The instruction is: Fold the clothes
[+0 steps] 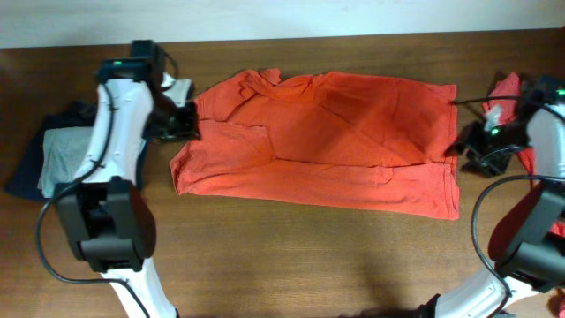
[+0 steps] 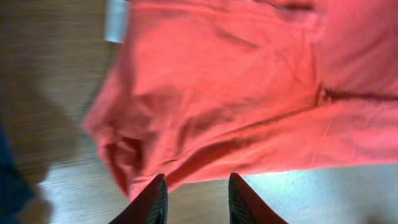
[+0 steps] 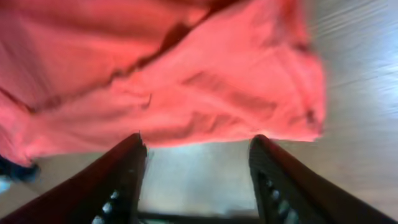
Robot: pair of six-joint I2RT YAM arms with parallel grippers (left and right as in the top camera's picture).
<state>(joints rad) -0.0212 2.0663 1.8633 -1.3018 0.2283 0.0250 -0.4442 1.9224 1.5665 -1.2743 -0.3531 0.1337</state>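
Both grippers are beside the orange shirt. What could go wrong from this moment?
1. The T-shirt is bunched at its left end, with a sleeve lying over it. The open left gripper may pinch several layers or press in creases.
2. The left arm stands close to the folded grey and navy pile; a wide swing could disturb it.
3. The open right gripper has only table between its fingers, so it may close short of the hem.

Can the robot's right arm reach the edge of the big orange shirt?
Probably yes. The open right gripper sits close to the orange-red cotton T-shirt, at its edge. Only bare brown wooden table lies between them, and nothing blocks the way.
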